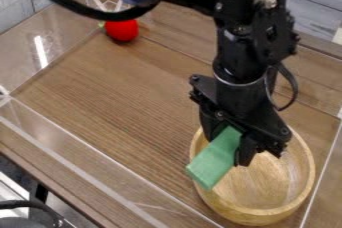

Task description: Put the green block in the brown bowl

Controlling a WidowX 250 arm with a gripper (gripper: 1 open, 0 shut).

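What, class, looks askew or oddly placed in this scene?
The green block hangs tilted from the shut fingers, its lower corner over the near-left rim of the brown bowl rather than inside. Nothing looks spilled or damaged.

No text, label, brand, number or sign can be read anywhere in the view. No marking is seen on the green block [214, 159], the brown bowl [299, 198], or the wood-grain surface [107, 92].
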